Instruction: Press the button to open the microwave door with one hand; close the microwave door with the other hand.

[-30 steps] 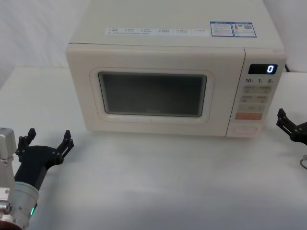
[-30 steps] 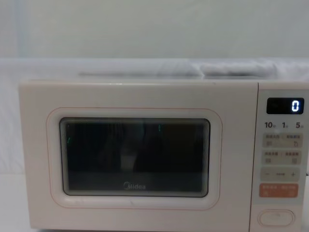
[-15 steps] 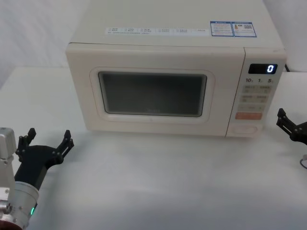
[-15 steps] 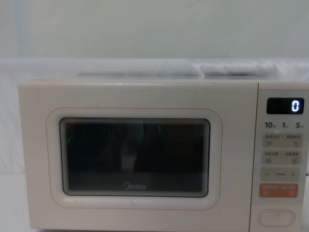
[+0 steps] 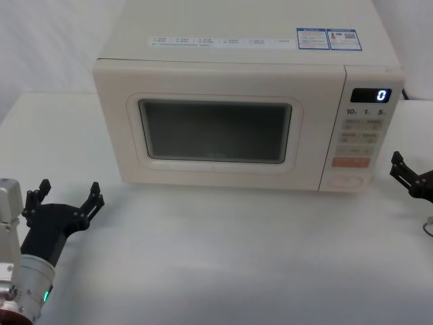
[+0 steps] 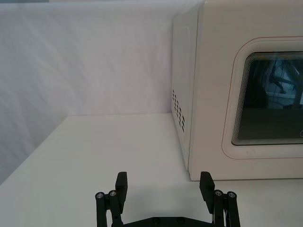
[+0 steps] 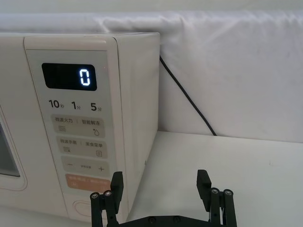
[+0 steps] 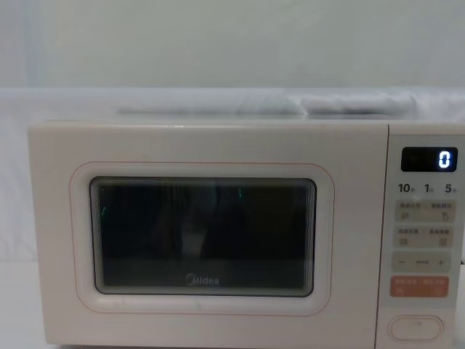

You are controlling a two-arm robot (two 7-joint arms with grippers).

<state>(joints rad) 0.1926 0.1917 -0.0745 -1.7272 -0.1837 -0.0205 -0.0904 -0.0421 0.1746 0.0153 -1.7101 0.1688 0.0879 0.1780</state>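
left gripper point(image 5: 66, 198) sits nearest, low over the table point(image 5: 223, 257) at the robot's front left, fingers spread wide, holding nothing. it is well apart from the microwave's left front corner and far from the control panel.

right gripper point(image 7: 160, 185) is at the table's right edge, also spread wide and empty, just beside the microwave's right front corner. in the right wrist view its left finger overlaps the panel's lower edge, with the button point(image 7: 84, 208) close ahead and to the left of the gap between the fingers.

farther back, the microwave door point(image 8: 203, 233) is shut, flush with the body, dark window facing the robot. the button, a wide pill with its long axis horizontal, lies at the bottom of the control panel point(image 5: 360, 139), under the orange key point(image 8: 419, 286), on the microwave's right side.

judgement: right arm is clearly nearer the button, so it should press; it needs to shift left and forward. the left arm is better placed on the door's side for closing. nothing pressed yet.
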